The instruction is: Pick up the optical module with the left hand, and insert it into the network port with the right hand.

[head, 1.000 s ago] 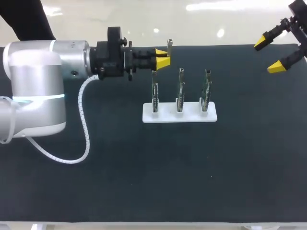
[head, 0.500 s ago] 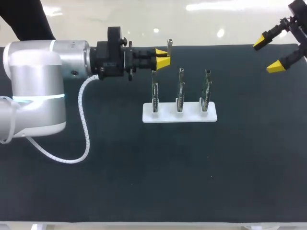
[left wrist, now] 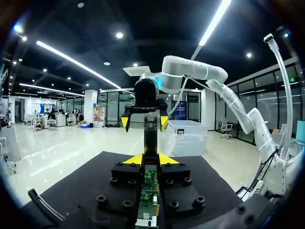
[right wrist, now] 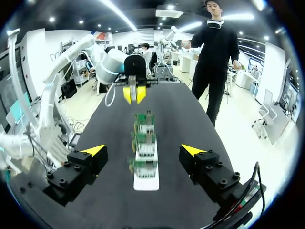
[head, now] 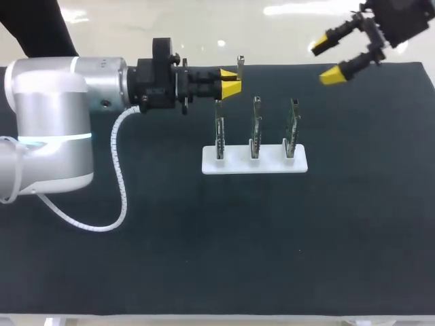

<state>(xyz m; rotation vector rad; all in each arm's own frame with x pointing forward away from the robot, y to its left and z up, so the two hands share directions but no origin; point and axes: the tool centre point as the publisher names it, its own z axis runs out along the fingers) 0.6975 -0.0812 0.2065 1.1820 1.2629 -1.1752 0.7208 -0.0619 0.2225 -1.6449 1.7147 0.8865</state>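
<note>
Left wrist view: left arm's fingers (left wrist: 137, 159) clamped on the optical module (left wrist: 150, 138), which stands upright and sticks out ahead of the yellow tips. A green board strip (left wrist: 150, 188) shows in the gap behind the tips; part of the module or not, cannot tell. From the head view the module is only a small pale stub past the tips.

Just beside and under these fingers: white rack (head: 255, 163) on the dark desk (head: 204, 244). It has three slots, with one upright circuit board (head: 255, 125) in each. The nearest board's top edge comes close under the tips; touching or apart, cannot tell. Which board carries the network port cannot be made out.

White coiled cable (head: 119, 176) droops from the left arm onto the desk.

Past the rack, well apart: right arm's fingers (head: 334, 75) spread wide, nothing between them.
</note>
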